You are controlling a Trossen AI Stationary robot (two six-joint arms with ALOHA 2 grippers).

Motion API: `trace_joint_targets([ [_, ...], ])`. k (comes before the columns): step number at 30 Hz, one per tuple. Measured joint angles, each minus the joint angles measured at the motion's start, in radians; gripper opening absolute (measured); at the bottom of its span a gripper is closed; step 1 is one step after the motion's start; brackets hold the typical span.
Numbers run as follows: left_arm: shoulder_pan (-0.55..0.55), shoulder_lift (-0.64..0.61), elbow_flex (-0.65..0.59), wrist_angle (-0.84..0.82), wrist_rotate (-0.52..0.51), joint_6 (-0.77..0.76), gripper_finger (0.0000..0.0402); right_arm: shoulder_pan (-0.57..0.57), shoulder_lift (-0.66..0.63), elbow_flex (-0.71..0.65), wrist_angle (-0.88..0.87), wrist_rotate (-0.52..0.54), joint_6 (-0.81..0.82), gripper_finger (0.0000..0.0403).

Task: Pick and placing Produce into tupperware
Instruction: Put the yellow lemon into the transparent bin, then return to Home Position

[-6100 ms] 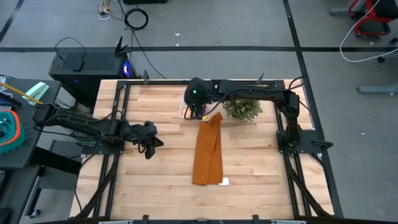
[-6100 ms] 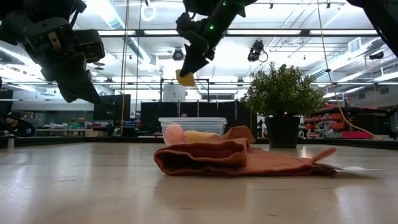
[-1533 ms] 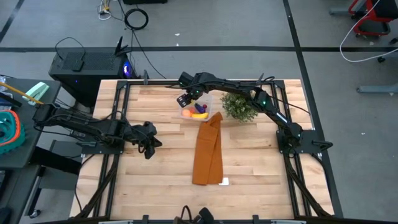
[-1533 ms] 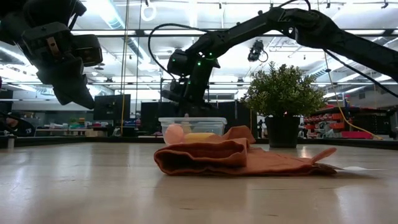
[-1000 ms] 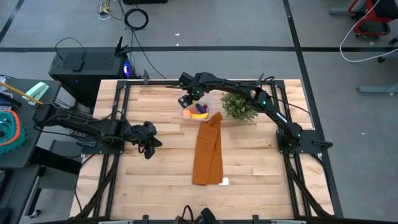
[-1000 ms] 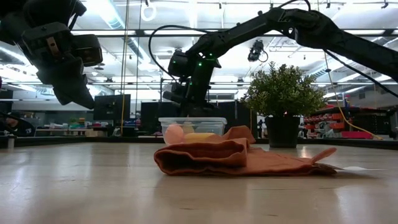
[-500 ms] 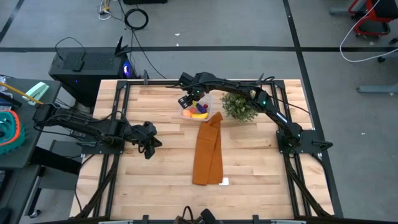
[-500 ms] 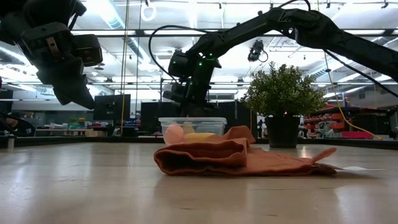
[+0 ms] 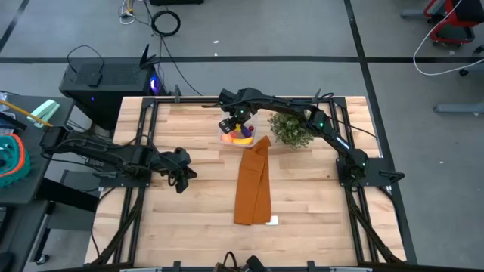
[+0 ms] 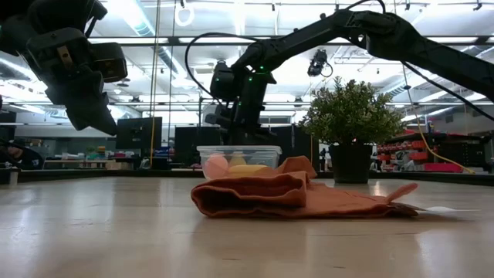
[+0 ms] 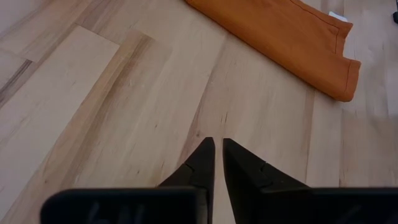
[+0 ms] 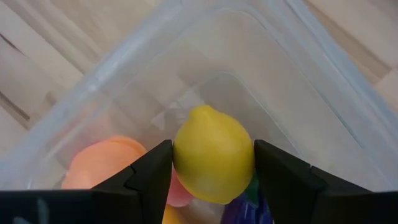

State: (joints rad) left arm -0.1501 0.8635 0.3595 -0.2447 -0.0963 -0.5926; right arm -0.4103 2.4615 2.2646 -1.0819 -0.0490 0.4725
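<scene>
The clear tupperware [image 9: 243, 133] stands at the table's far middle, just beyond the cloth's far end. It holds a pink-orange round fruit [image 12: 102, 163], a yellow piece and a dark purple piece [image 12: 244, 204]. My right gripper [image 9: 232, 122] hangs over the box's left part, shut on the yellow lemon [image 12: 213, 152]. In the low view the box [image 10: 239, 153] shows behind the cloth, with the right gripper [image 10: 235, 123] above it. My left gripper [image 9: 180, 183] hovers shut over bare wood at the table's left, and its fingers [image 11: 218, 149] are nearly together. My right gripper pinches the lemon's two sides [image 12: 180, 155] between its two fingers, coming from above and pointing down into the box. The lemon is down close beside the fruits lying in the tupperware.
A long orange-brown cloth [image 9: 253, 185] lies down the table's middle, bunched at its far end against the box [image 10: 266, 194]. A green potted plant [image 9: 293, 130] stands right of the box. Bare wood spreads to the left and right of the cloth.
My right gripper has shifted a little from the box's far-left corner toward its middle, still shut on the lemon. The left arm has kept still.
</scene>
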Motion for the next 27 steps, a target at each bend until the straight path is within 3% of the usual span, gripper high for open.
trace_joint_targets([
  [27, 0.000, 0.000, 0.000, 0.000, 0.000, 0.000, 0.0042, 0.001, 0.000, 0.000, -0.044, -0.011, -0.022, 0.0236],
])
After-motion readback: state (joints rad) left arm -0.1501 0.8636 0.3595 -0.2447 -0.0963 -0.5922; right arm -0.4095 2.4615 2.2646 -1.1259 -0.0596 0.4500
